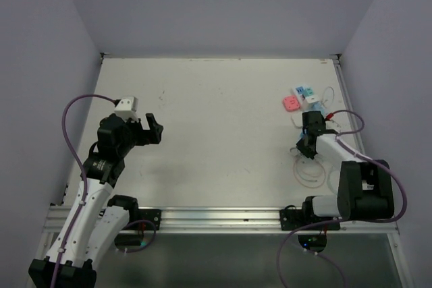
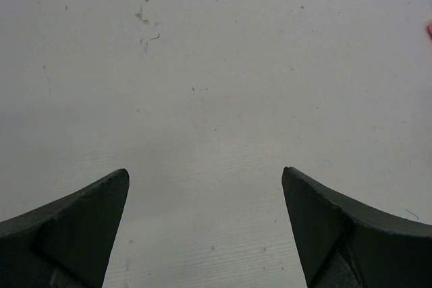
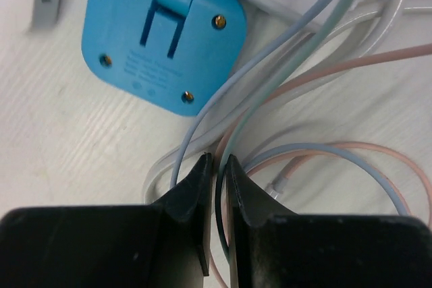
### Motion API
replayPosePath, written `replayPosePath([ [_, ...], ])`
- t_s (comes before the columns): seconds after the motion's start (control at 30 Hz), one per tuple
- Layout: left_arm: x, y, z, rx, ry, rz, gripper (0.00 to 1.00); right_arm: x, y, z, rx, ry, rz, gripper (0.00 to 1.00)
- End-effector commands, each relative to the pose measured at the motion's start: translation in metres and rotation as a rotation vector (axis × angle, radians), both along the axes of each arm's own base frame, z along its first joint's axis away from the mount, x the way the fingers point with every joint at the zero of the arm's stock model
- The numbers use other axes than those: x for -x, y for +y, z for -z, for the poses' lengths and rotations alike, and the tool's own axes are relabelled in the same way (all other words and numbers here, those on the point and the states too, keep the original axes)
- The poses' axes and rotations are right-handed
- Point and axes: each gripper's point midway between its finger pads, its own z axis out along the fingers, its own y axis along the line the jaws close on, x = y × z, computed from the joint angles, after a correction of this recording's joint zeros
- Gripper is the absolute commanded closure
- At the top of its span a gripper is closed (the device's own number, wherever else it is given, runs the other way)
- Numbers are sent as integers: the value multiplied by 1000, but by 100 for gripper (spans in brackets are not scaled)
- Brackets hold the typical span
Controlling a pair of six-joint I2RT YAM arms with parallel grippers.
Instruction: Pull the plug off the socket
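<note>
The white power strip (image 1: 303,92) with blue and green outlet faces lies at the far right of the table. A blue square plug (image 3: 162,32) lies back up on the table, its prongs folded flat, just ahead of my right gripper (image 3: 217,160). That gripper (image 1: 309,133) is low over a tangle of thin cords and is shut on a thin pale green cord (image 3: 270,79) that runs between its fingertips. My left gripper (image 1: 143,129) is open and empty over bare table at the left; it also shows in the left wrist view (image 2: 204,173).
A pink square adapter (image 1: 290,103) lies beside the strip. Loops of pink, blue and white cord (image 3: 351,160) lie around and under my right gripper, and more loops (image 1: 308,175) lie nearer the arm's base. The enclosure's walls stand close on the right.
</note>
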Motion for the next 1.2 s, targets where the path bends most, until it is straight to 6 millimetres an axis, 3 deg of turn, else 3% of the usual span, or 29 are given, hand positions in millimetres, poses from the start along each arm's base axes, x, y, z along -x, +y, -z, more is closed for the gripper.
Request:
replayPosePath([
  [0.0,-8,3,-18,8,-61,-21,0,0,56,8,-104,40,-122,93],
  [0.2,-8,6,-16,4,-58,-30,0,-5,123,2,-69,35,-337,90],
  [0.23,-8,6,-17,7,-58,-34,0,1,142,4,-64,46,-399,89],
  [0.3,-8,7,-16,3,-57,-37,0,2,163,1,-59,40,-455,87],
  [0.43,-8,8,-16,2,-54,-42,0,23,209,-1,-20,55,-613,85],
  [0.57,-8,8,-14,1,-48,-45,0,39,233,-12,1,37,-714,80],
  [0.77,-9,8,-13,0,-42,-44,0,38,229,-41,49,-29,-749,45],
  [0.9,-10,8,-10,-1,-33,-44,0,27,224,-76,71,-124,-737,14],
  [0.97,-10,8,-10,-1,-31,-42,0,22,220,-104,69,-194,-717,5],
  [1.07,-10,8,-9,-2,-30,-44,0,15,218,-129,75,-260,-689,2],
  [1.17,-10,8,-8,-2,-27,-42,0,8,200,-154,149,-316,-630,1],
])
